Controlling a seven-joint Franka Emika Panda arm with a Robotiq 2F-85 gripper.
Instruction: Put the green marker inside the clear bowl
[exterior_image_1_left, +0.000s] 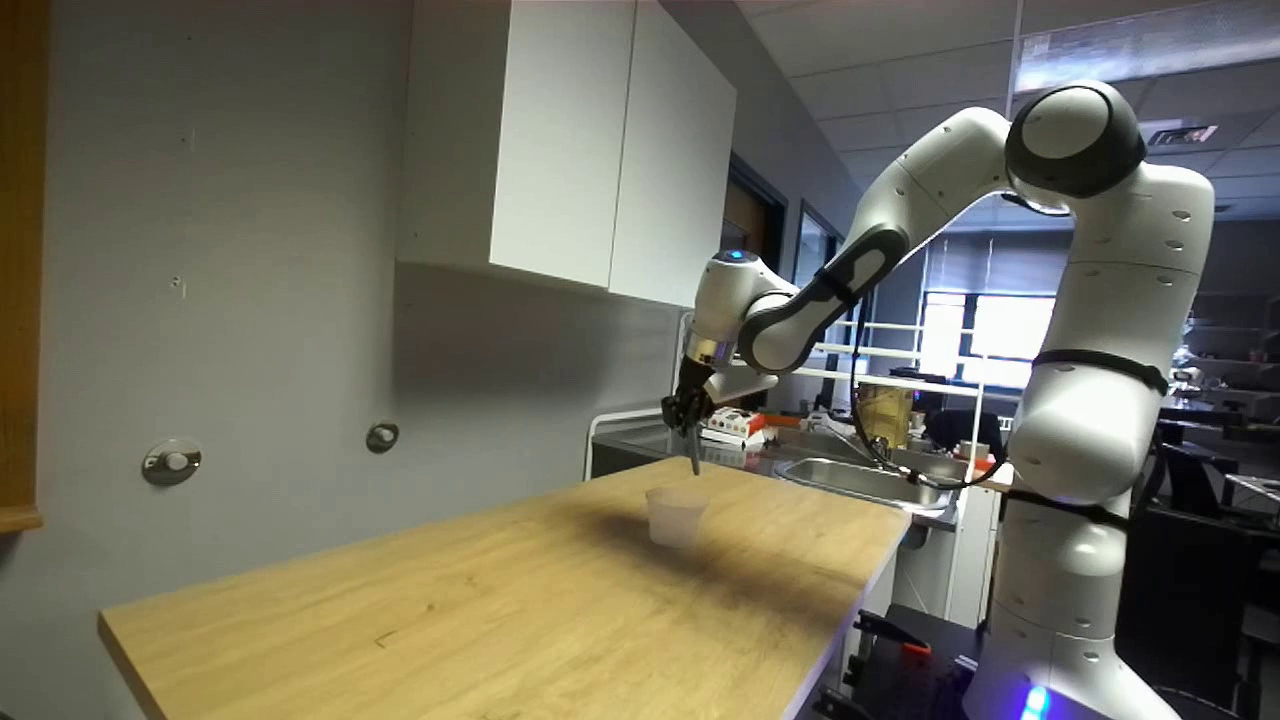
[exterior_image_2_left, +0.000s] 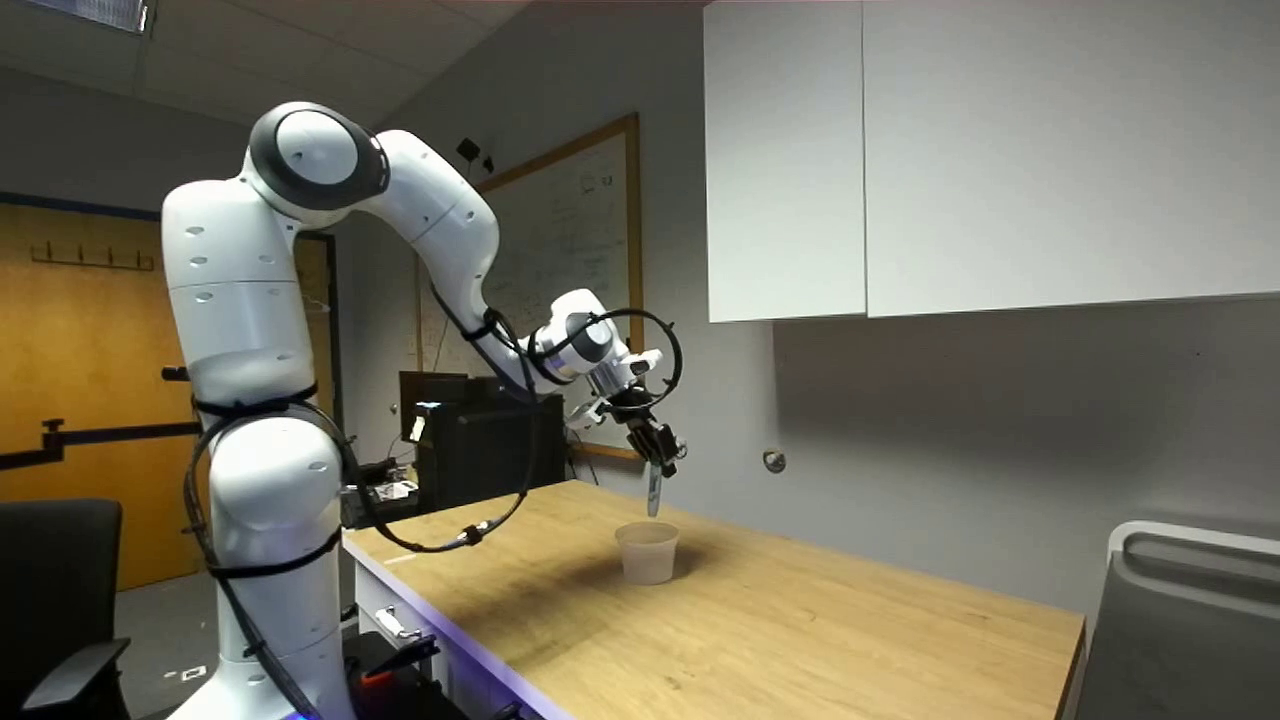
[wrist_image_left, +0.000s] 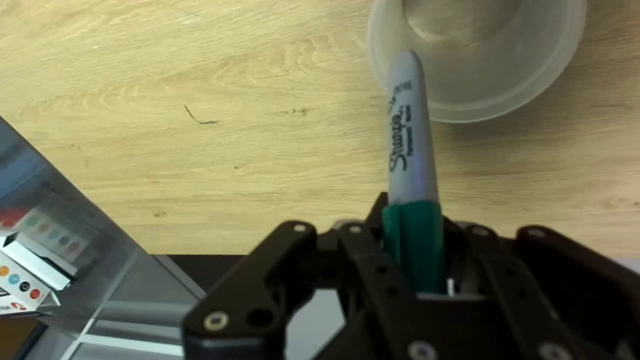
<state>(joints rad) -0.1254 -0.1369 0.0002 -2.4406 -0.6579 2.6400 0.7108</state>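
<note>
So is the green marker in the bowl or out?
Out: the pincer grips the green marker, and in both exterior views its lower tip hangs above the clear bowl, not inside.

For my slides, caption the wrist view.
Gripper holding the green marker by its cap, gray end toward the clear bowl.

Your worktop (exterior_image_1_left: 420, 610): pale wood grain, seen in both exterior views. On the grey wall (exterior_image_1_left: 260, 250) you have one white cabinet (exterior_image_1_left: 565, 150), two fronts, a shadow (exterior_image_2_left: 950, 395) beneath. In an exterior view you find: steel sink (exterior_image_1_left: 860, 479); bright window (exterior_image_1_left: 1012, 325), blind (exterior_image_1_left: 1005, 262) partly lowered; tiled ceiling (exterior_image_1_left: 900, 105) with a light panel (exterior_image_1_left: 1150, 45). In an exterior view you find: wood-framed whiteboard (exterior_image_2_left: 560, 250); wooden door (exterior_image_2_left: 85, 350) bearing a hook rail (exterior_image_2_left: 90, 258); black chair (exterior_image_2_left: 60, 575) with armrest (exterior_image_2_left: 75, 675); grey floor (exterior_image_2_left: 165, 625).
</note>
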